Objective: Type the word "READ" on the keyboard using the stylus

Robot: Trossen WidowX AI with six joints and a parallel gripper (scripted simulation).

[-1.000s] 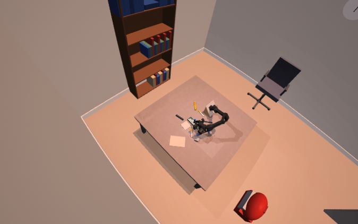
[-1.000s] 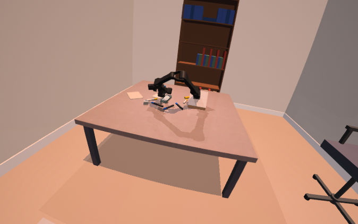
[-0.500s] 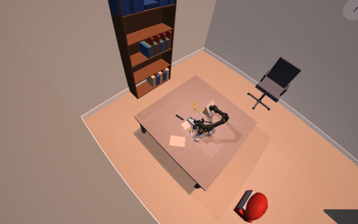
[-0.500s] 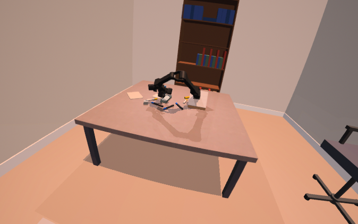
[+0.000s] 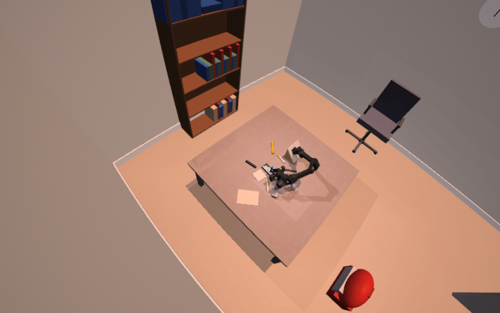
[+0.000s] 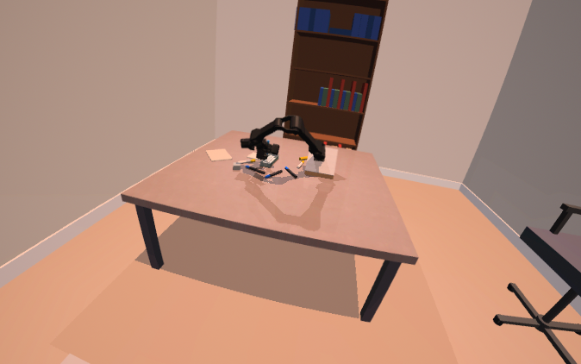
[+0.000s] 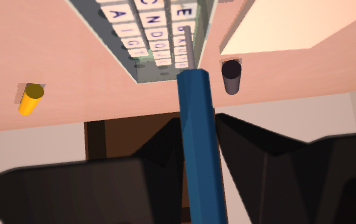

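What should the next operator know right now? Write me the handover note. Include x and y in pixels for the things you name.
Gripper point(image 5: 273, 174) point(image 6: 263, 154) point(image 7: 197, 123): fingers shut on the blue stylus point(image 5: 271, 168) point(image 6: 268, 141) point(image 7: 200, 150), tip pointing at the keyboard.
Keyboard point(image 5: 266, 169) point(image 6: 269, 160) point(image 7: 150, 75): on the desk, under the tip, which appears at the B key, beside E; contact can't be told.
Done: stylus in grip.
Typed letters: none confirmable from these views.
Left: check what has registered, then press whatever remains of READ firmly, keeping the stylus gripped.

Blue, black and pale lettered white

Between the black fingers of the pincer point(image 7: 200, 142), a blue barrel with a grey tip is seen on the stylus point(image 7: 201, 145); beyond, white keys marked with dark letters are framed in grey-green on the keyboard point(image 7: 162, 77).
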